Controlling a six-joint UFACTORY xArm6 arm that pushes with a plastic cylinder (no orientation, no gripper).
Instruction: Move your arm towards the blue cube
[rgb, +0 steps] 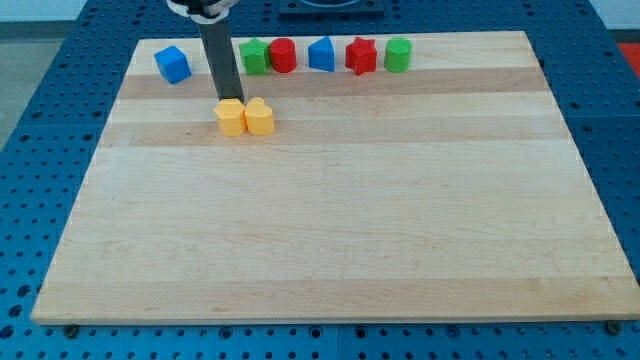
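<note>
The blue cube (172, 64) sits near the board's top left corner. My dark rod comes down from the view's top, and my tip (227, 101) rests at the top edge of a yellow block (230, 118), right of and below the blue cube. A second yellow block (260, 117) touches the first on its right.
Along the top edge stand a green block (254, 55), a red cylinder (283, 55), a blue pointed block (321, 54), a red star-like block (360, 55) and a green cylinder (398, 54). The wooden board (330, 230) lies on a blue perforated table.
</note>
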